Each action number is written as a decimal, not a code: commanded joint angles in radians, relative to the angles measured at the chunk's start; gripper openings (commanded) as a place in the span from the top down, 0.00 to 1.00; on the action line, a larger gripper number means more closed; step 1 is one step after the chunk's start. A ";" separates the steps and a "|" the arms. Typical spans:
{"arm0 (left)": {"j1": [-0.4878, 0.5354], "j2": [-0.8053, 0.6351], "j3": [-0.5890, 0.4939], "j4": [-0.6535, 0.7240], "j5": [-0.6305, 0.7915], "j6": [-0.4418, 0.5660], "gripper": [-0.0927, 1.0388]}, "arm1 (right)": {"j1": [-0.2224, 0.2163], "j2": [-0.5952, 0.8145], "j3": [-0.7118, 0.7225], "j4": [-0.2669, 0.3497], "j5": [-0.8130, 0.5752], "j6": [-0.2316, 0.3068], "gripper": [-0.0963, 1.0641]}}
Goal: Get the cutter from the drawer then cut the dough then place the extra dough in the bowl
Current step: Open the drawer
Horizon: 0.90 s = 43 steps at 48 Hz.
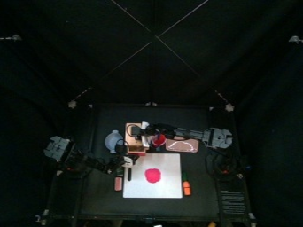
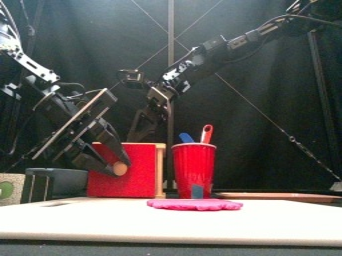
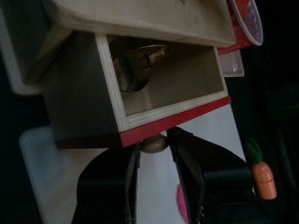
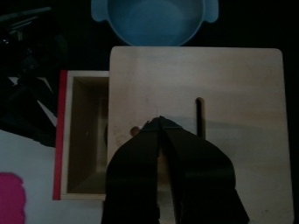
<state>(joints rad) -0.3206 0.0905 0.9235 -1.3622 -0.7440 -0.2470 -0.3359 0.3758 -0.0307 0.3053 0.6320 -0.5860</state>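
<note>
In the drawer (image 3: 170, 98), the stiff, probably light cutter (image 3: 142, 63) suits a handle grip; left fingers (image 3: 205, 171) clench the knob (image 3: 152, 145), right fingers (image 4: 193, 171) closed.

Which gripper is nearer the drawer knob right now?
Left. The left gripper grips the knob on the open drawer; the right gripper hangs over the wooden box, farther back.

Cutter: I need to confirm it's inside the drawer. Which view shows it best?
Left wrist view: it looks straight into the open drawer, cutter at the back. In the right wrist view the box's top blocks it; top and front views don't reveal it.
</note>
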 commanded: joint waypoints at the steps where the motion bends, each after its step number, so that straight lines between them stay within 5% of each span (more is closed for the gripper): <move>1: -0.020 -0.018 -0.012 -0.003 0.005 0.002 0.41 | -0.005 0.012 0.003 -0.008 0.003 0.002 0.87; 43: -0.067 -0.021 -0.018 -0.026 0.034 0.002 0.41 | -0.008 0.014 0.003 -0.006 0.003 0.002 0.87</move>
<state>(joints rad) -0.3789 0.0828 0.9143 -1.3883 -0.7072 -0.2454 -0.3375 0.3774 -0.0307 0.3053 0.6305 -0.5860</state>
